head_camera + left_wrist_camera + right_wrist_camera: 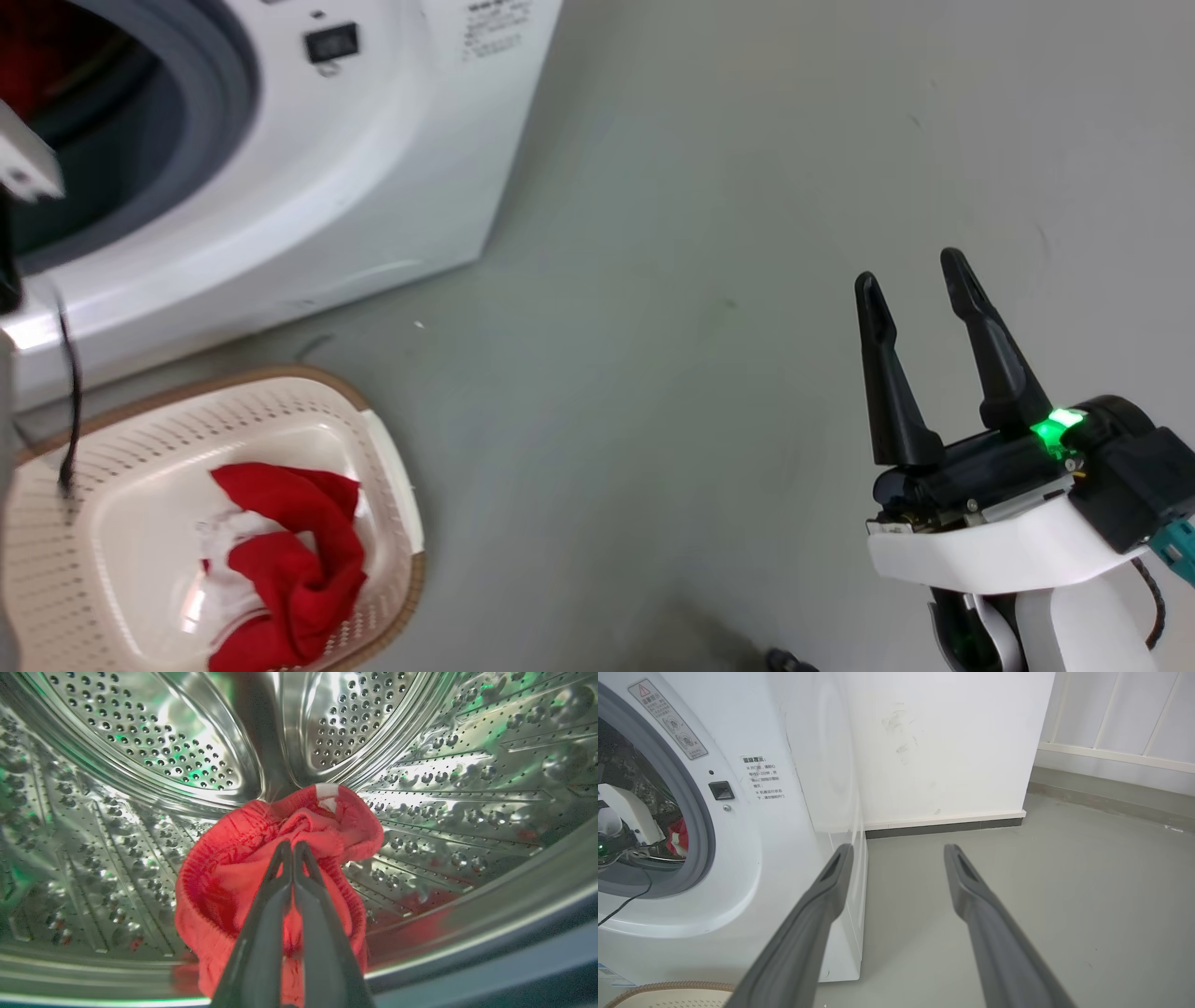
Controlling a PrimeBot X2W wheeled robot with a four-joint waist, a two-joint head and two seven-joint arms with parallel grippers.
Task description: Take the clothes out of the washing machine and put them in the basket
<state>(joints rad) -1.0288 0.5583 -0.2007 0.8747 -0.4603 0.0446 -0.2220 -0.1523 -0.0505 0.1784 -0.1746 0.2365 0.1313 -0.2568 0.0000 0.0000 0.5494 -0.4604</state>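
Container 1: the washing machine (373, 187) is standing with its porthole open, and the grey seal (224, 93) is showing at the upper left of the head view. Inside, the steel drum (140, 742) is holding one red garment (233, 877). It is bunching low in the drum, and a small white patch is showing on its upper edge. The left hand (293, 847) is reaching into the drum. Its two fingers are pressing together with their tips in a fold of this garment, pinching it, and the fabric is draping around both fingers.

Container 2: the basket (140, 448) is sitting on the floor (700, 280) just in front of the machine, near its lower front. It is holding a red heap with white patches (299, 560), which is lying toward the right side of the smooth bottom. I cannot tell how many pieces are making up the heap. A thin dark cable (70, 401) is hanging down over the basket's left part.

The right hand (910, 267) is hovering over bare floor, well apart from both containers. Its fingers are spreading wide and holding nothing, and a green light (1055, 429) is glowing at its base.

Count: one machine, one basket, one garment in the drum, one heap in the basket, two hands. Two printed stickers are showing on the machine front in the right wrist view, one with a red triangle (668, 718) and one with text (766, 779).
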